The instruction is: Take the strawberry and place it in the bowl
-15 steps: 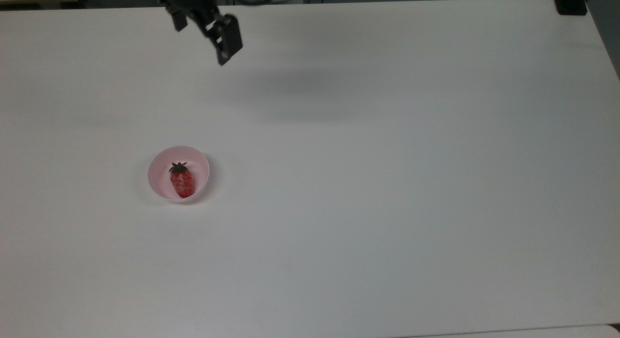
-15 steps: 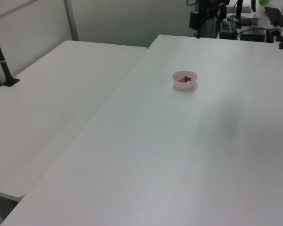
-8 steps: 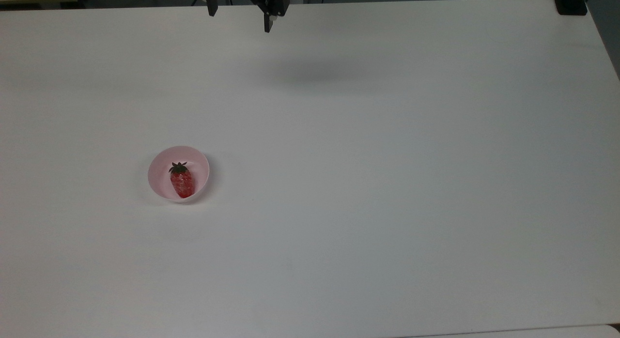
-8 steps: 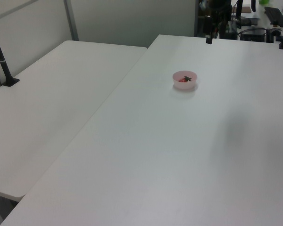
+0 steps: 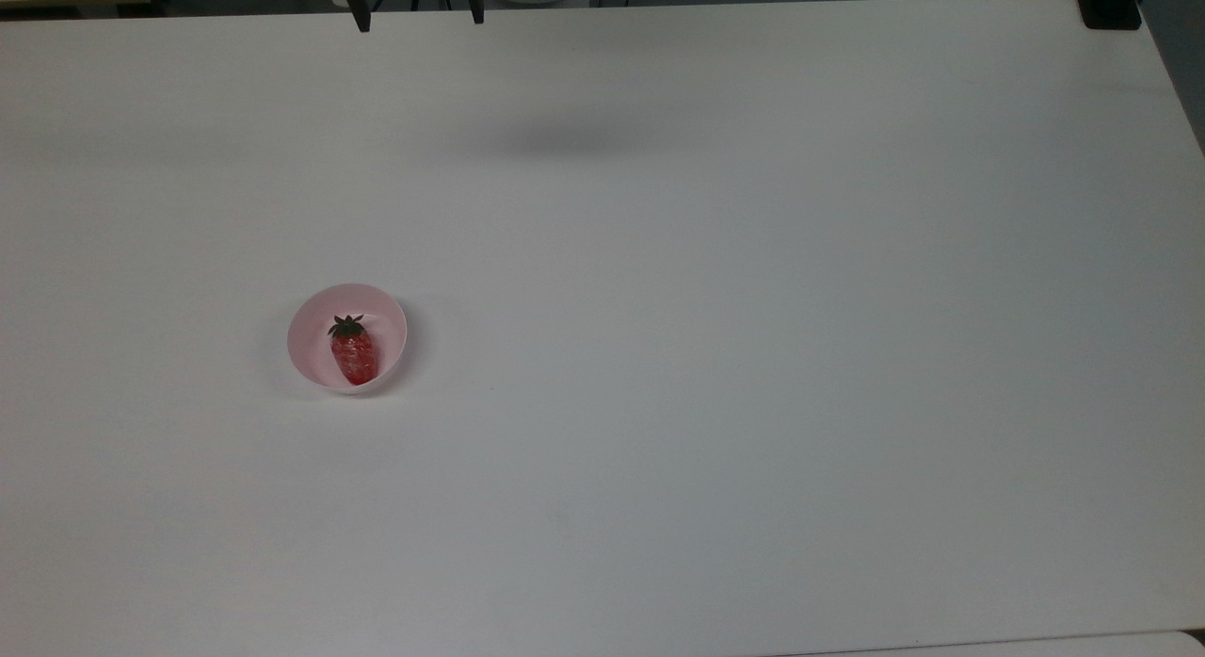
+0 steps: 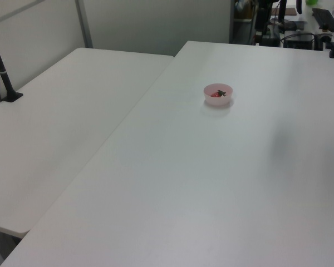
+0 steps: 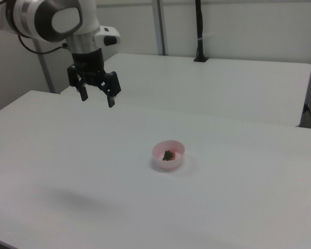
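Observation:
The red strawberry (image 5: 354, 354) with its dark green cap lies inside the pale pink bowl (image 5: 306, 323), left of the middle of the table in the top view. The bowl (image 6: 218, 100) and strawberry (image 6: 217, 94) also show in the left view, and the bowl (image 7: 168, 162) with the strawberry (image 7: 168, 155) in the right view. My gripper (image 7: 97, 98) hangs high above the table, well away from the bowl toward the right view's left, open and holding nothing. Its fingertips (image 5: 361, 22) poke in at the top view's upper edge.
The white table (image 5: 715, 337) carries the bowl. A second white table (image 6: 55, 128) adjoins it on the left view's left. A black post (image 7: 199, 31) stands clamped on the far table in the right view. A black clamp (image 5: 1109, 8) sits at the top view's upper right corner.
My gripper has risen and drawn back toward the top view's upper edge, turning as it went. The strawberry and the bowl have stayed still.

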Available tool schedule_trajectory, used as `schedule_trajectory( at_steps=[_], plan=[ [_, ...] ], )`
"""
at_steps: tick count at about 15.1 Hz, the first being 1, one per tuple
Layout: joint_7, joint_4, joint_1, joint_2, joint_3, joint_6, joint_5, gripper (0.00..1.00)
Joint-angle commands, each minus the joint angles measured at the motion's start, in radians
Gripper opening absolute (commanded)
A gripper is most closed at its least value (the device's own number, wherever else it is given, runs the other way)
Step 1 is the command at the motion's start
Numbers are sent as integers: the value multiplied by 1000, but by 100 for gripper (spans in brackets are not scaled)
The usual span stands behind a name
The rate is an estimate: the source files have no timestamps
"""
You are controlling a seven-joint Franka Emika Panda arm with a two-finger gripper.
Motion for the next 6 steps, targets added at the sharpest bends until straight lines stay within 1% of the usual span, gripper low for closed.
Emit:
schedule_trajectory(
  at_steps=[1,3,6],
  plan=[
    [23,62,-1,26,26,-64,-42,100],
    [77,62,0,24,26,-61,-55,100],
    [89,57,3,23,26,-61,-66,100]
  ],
)
